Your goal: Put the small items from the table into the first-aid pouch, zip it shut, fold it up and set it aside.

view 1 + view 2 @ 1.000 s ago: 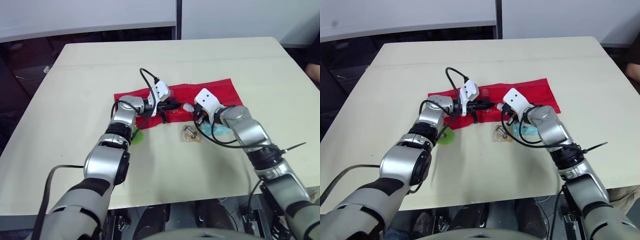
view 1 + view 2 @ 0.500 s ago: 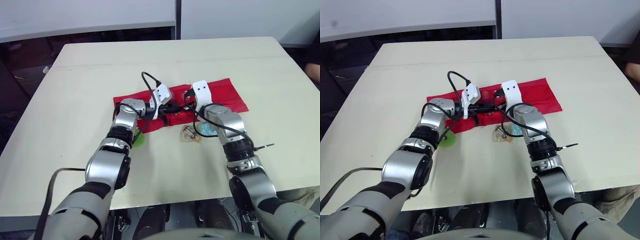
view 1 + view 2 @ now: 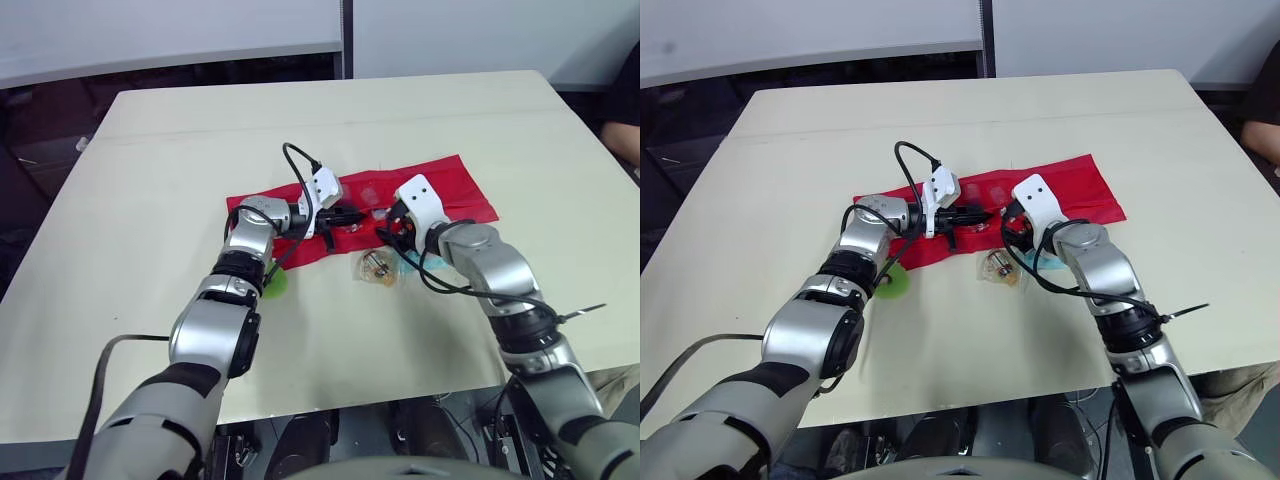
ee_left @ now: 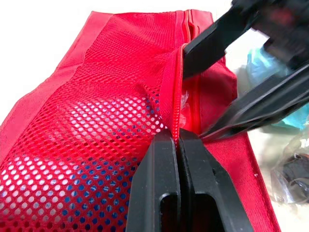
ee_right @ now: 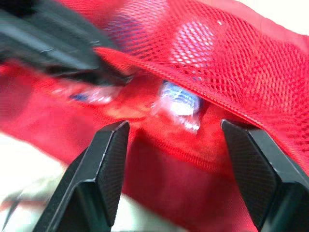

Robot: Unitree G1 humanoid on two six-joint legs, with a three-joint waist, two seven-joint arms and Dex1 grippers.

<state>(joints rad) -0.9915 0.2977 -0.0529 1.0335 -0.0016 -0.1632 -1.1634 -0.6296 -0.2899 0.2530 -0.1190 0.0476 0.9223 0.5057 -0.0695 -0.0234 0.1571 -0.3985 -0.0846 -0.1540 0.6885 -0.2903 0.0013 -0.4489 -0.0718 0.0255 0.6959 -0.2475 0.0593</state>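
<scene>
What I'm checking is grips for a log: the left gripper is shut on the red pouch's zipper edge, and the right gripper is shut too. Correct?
Only the right gripper is wrong: the right wrist view shows it wide open. The left gripper is shut on the zipper edge of the red pouch.

- Most likely an office or a lab test room, not a home; little of the room is in view.
- A wide, plain cream table [image 3: 180, 150] of the meeting-room kind, with a seam across its far part.
- Behind it stand white panel walls [image 3: 150, 25], joined at a dark upright post [image 3: 345, 35].
- Dark floor [image 3: 35, 165] lies around the table.
- Part of a person [image 3: 622, 110] in dark clothing sits at the right edge.
</scene>
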